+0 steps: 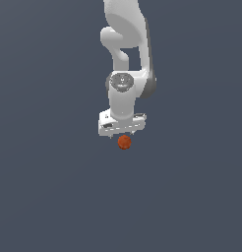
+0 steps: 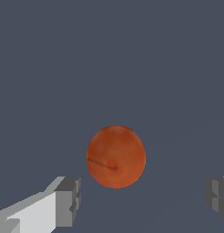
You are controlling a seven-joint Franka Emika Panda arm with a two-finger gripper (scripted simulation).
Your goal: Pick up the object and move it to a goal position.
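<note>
The object is a small reddish-orange ball (image 1: 124, 142) lying on the flat dark grey floor, just under the white arm's hand. In the wrist view the ball (image 2: 116, 157) fills the middle, with a faint dark streak on its surface. My gripper (image 1: 124, 134) points straight down directly above the ball. Its jaws are open and empty. In the wrist view the gripper (image 2: 141, 200) shows two grey fingertips (image 2: 67, 202) spread wider than the ball, one on each side of it. The tips do not touch the ball.
The plain dark grey floor (image 1: 192, 197) stretches all around. No other objects, containers or edges show in either view.
</note>
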